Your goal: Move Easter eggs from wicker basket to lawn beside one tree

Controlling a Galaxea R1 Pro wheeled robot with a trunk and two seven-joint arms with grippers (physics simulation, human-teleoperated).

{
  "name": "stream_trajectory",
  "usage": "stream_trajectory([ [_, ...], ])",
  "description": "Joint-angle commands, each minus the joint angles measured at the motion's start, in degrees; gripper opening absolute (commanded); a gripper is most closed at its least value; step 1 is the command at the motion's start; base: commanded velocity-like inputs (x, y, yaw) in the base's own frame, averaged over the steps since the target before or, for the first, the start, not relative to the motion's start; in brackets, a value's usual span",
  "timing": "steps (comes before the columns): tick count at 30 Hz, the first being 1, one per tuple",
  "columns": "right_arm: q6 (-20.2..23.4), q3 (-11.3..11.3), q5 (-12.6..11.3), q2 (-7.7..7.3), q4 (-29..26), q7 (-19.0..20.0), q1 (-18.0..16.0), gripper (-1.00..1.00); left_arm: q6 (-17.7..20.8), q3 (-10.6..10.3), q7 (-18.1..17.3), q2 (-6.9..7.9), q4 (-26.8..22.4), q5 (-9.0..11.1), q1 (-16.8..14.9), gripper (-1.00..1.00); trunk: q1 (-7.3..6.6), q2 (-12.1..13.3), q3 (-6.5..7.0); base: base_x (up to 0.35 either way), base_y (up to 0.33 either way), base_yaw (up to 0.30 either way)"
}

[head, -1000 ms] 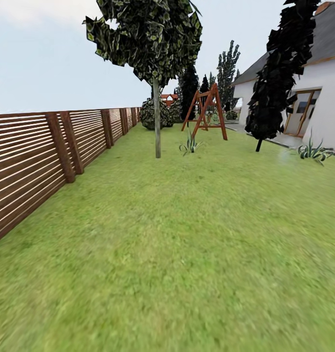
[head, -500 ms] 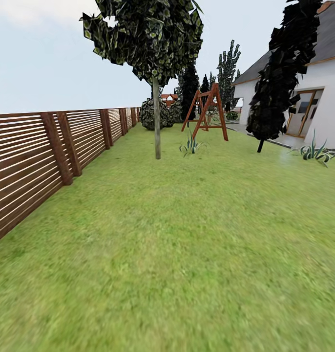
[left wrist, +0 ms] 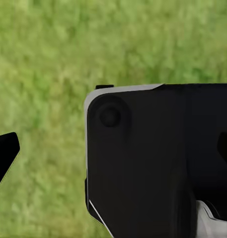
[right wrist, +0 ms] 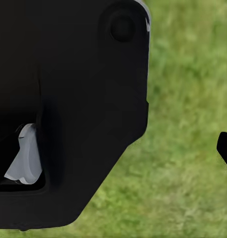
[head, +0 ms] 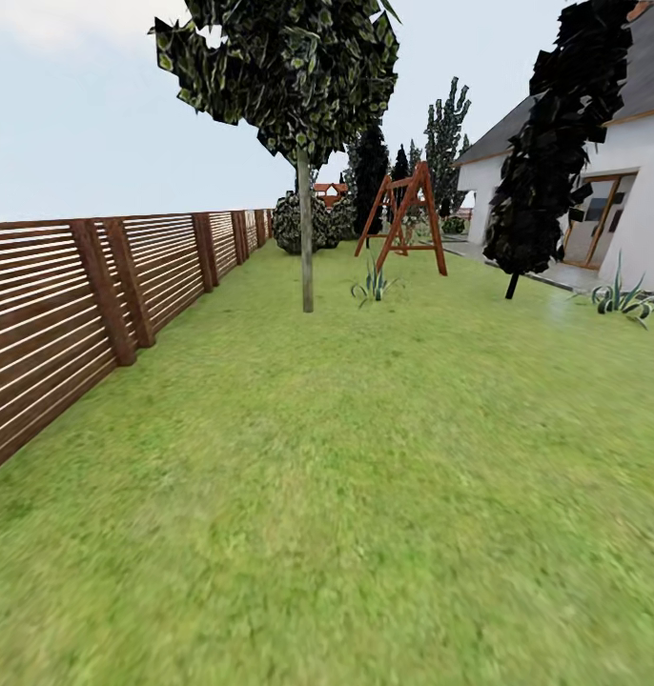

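Compared with 1 second back, the head view is shifting: fence posts are sliding toward 9 o'clock, the house and spiky plant toward 3 o'clock, the tree crown sitting slightly larger. The camera is advancing; the things themselves are not moving.

The lawn [head: 365, 476] is filling the ground, mottled green, blurred underfoot. The tree [head: 306, 229] with the thin pale trunk is standing at 12 o'clock, dark crown overhead. A brown slatted fence [head: 98, 295] is running along 9 to 11 o'clock. A red-brown swing frame [head: 403, 221] is standing past the tree at 1 o'clock, a small spiky plant [head: 373, 284] near the trunk. A dark narrow tree [head: 556, 143] and the white house [head: 642, 191] are sitting at 2 o'clock.

Both wrist views are showing dark arm housing over grass. A black tip is showing at each view's edge; whether the left claw or right claw is apart or together, I cannot tell.
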Motion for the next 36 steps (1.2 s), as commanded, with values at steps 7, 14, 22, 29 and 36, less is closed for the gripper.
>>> stream_trajectory([
  [7, -0.16, -0.03, 0.01, -0.01, -0.03, -0.06, 0.0, 1.0, -0.18, -0.04, -0.02, 0.01, 0.03, -0.03, -0.04, 1.0, 0.06, -0.1, -0.11, 0.302, 0.0, 0.0],
  [14, -0.16, -0.03, 0.01, 0.0, -0.05, -0.05, 0.01, 1.0, -0.18, -0.04, -0.02, -0.01, 0.03, -0.03, -0.03, 1.0, 0.06, -0.1, -0.11, 0.298, 0.0, 0.0],
  [22, -0.16, -0.03, 0.01, -0.01, -0.03, -0.08, 0.0, 1.0, -0.18, -0.04, -0.02, 0.01, 0.03, -0.03, -0.03, 1.0, 0.06, -0.1, -0.11, 0.296, 0.0, 0.0],
  [29, -0.16, -0.03, 0.01, 0.0, -0.05, -0.06, 0.0, 1.0, -0.18, -0.04, -0.02, -0.04, 0.03, -0.03, -0.03, 1.0, 0.06, -0.1, -0.11, 0.295, 0.0, 0.0],
  [36, -0.16, -0.03, 0.01, 0.01, -0.02, -0.05, 0.0, 1.0, -0.18, -0.04, -0.02, 0.0, 0.03, -0.03, -0.03, 1.0, 0.06, -0.1, -0.11, 0.295, 0.0, 0.0],
])
